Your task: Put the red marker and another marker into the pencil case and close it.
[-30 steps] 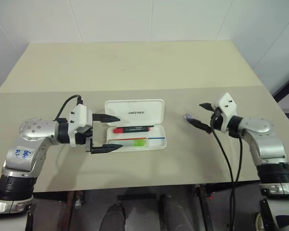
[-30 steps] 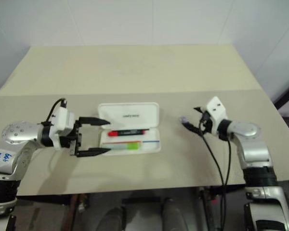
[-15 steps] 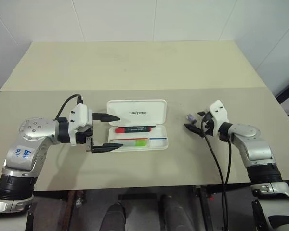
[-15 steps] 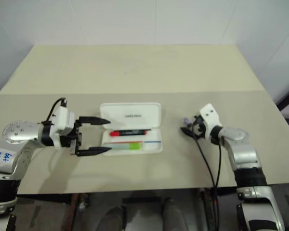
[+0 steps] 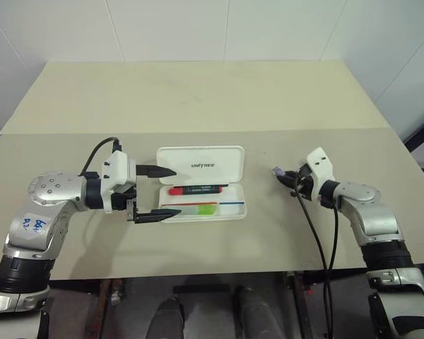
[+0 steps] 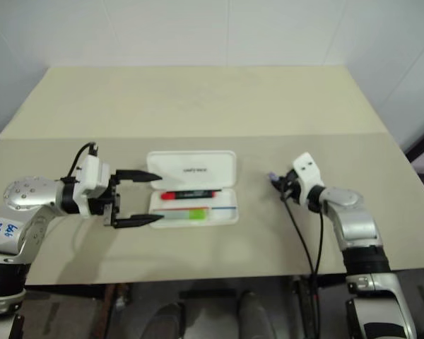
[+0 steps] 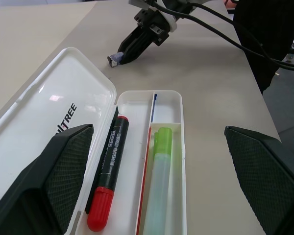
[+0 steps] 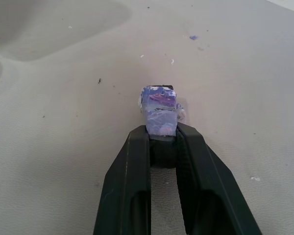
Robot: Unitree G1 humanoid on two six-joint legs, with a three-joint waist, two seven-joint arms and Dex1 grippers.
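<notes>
Left wrist view: pencil case (image 7: 169, 98) open

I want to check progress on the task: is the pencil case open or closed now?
Open. The pencil case has its lid folded back flat, and the red marker and the green marker lie uncovered inside.

open pencil case (image 7: 166, 100), red marker (image 7: 109, 176), green marker (image 7: 159, 181) inside

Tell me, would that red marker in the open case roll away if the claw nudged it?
Probably not far. The red marker is round-bodied, so it would tend to roll, but it lies in a narrow compartment of the pencil case, with the divider close alongside. It looks stiff, light and smooth plastic, so a grip may slip.
</notes>
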